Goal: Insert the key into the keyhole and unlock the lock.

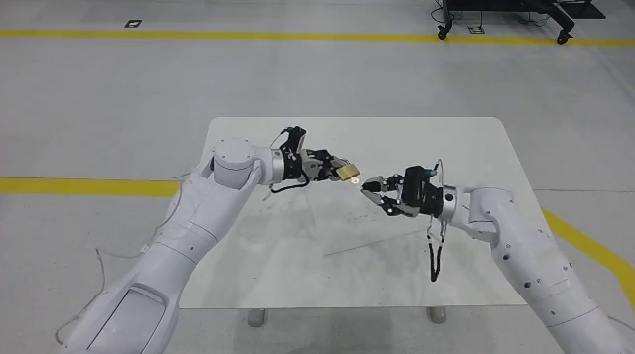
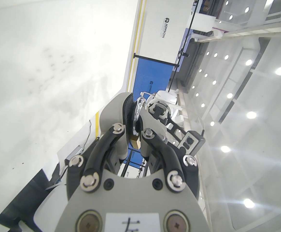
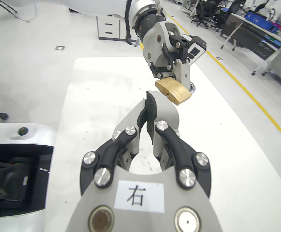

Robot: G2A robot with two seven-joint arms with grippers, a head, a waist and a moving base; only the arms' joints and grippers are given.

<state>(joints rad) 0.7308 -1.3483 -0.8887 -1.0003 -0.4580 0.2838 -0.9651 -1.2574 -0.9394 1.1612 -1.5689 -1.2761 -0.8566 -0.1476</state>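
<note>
Lock [image 3: 173,93] horizontal, base toward right end effector [image 3: 148,99]

Left arm [image 1: 189,235]: extended forward and inward, with the wrist [image 1: 288,164] bent inward from the forearm. Left gripper [image 3: 175,77]: fingers clamped on the padlock [image 3: 174,92], whose brass body projects beyond the fingertips toward the opposite gripper.

Right arm [image 1: 516,245]: bent at the elbow, forearm directed inward, wrist [image 1: 442,198] straight. Right gripper [image 3: 150,97]: ribbed pads [image 3: 152,106] pressed together at the tips, with a gap remaining only near the finger bases. In the top view, the small bright tip of the key [image 1: 356,180] shows just ahead of these fingertips.

The two grippers face each other tip to tip, near but apart
</note>
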